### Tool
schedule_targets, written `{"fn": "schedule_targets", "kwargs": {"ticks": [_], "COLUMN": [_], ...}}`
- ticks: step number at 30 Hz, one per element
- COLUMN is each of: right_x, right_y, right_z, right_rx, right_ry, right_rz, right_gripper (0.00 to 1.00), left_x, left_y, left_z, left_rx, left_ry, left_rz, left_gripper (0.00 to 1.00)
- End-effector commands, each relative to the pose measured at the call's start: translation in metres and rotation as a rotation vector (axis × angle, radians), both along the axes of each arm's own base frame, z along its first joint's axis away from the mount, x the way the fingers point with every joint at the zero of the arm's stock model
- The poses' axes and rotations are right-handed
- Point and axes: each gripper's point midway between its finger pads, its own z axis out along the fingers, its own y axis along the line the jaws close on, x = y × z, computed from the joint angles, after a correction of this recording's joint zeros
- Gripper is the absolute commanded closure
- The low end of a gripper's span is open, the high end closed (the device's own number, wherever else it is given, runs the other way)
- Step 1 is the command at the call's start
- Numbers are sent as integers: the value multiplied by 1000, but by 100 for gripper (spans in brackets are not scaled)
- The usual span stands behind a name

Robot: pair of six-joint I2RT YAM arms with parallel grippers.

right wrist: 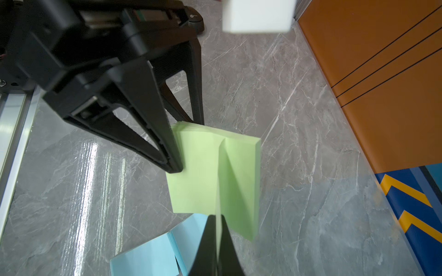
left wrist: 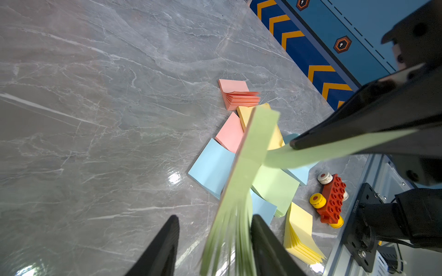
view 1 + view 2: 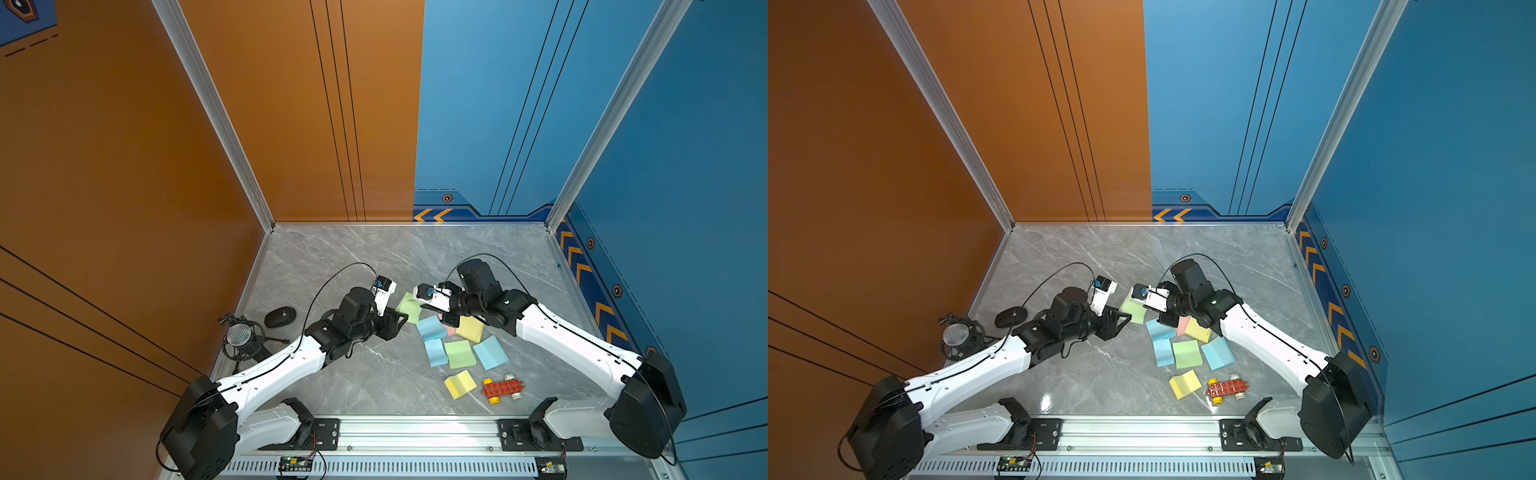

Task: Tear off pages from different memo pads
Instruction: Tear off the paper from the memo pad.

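Note:
A green memo pad (image 3: pixel 409 309) (image 1: pixel 198 172) is raised off the table between my two grippers. My left gripper (image 2: pixel 215 216) straddles its fanned edge (image 2: pixel 229 229). The jaws stand apart, one finger (image 2: pixel 260 239) against the pad and the other (image 2: pixel 165 243) clear of it. My right gripper (image 1: pixel 216 216) is shut on the pad's top page (image 2: pixel 334 148), a thin green sheet pulled away from the block. Other memo pads lie in a cluster on the table: blue (image 3: pixel 432 328), green (image 3: pixel 459 354), yellow (image 3: pixel 470 330) and pink (image 2: pixel 236 95).
A red toy brick car (image 3: pixel 503 388) sits near the front rail beside a yellow pad (image 3: pixel 460 384). A microphone on a stand (image 3: pixel 241 336) and a black oval object (image 3: pixel 280 318) stand at the left edge. Walls enclose the grey marble table (image 3: pixel 374 257).

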Motion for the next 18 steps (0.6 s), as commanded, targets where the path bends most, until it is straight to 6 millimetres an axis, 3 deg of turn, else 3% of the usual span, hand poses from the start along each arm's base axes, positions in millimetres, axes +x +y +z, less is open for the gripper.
{"fn": "schedule_targets", "kwargs": {"ticks": [1, 9, 18], "right_x": [-4, -5, 0], "right_y": [0, 0, -5], "right_z": [12, 14, 14], "right_rx": [47, 65, 71], "right_ry": [15, 30, 41], "right_rz": [3, 12, -10], "right_gripper": [100, 100, 100], "left_x": [0, -7, -18], "left_y": [3, -6, -11], "left_z": [3, 5, 14], "left_rx": [4, -11, -25], "left_ry": [-34, -35, -78], "left_rz": [13, -47, -113], "left_gripper": [51, 47, 64]}}
